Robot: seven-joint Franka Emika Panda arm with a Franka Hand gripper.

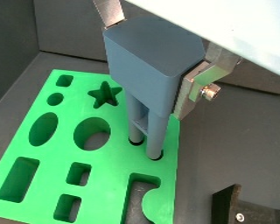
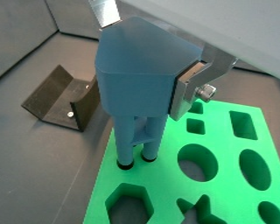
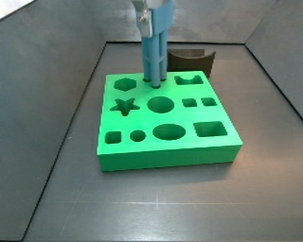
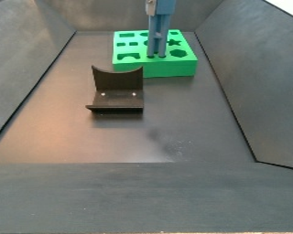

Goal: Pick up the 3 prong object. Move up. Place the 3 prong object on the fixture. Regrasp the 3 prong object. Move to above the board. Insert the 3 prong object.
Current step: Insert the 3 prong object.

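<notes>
- The claw hangs above the board, closed on the wide upper body of the 3 prong object; one silver finger is pressed flat against its side.
- The object stands upright, its prongs reaching down into holes near one edge of the board in both wrist views; how deep they sit is hard to tell.
- It looks like light, rigid, smooth plastic, possibly slippery; the broad flat sides of the body seem the safest hold.
- The fixture sits empty, well apart from the board, on the dark surface.
</notes>
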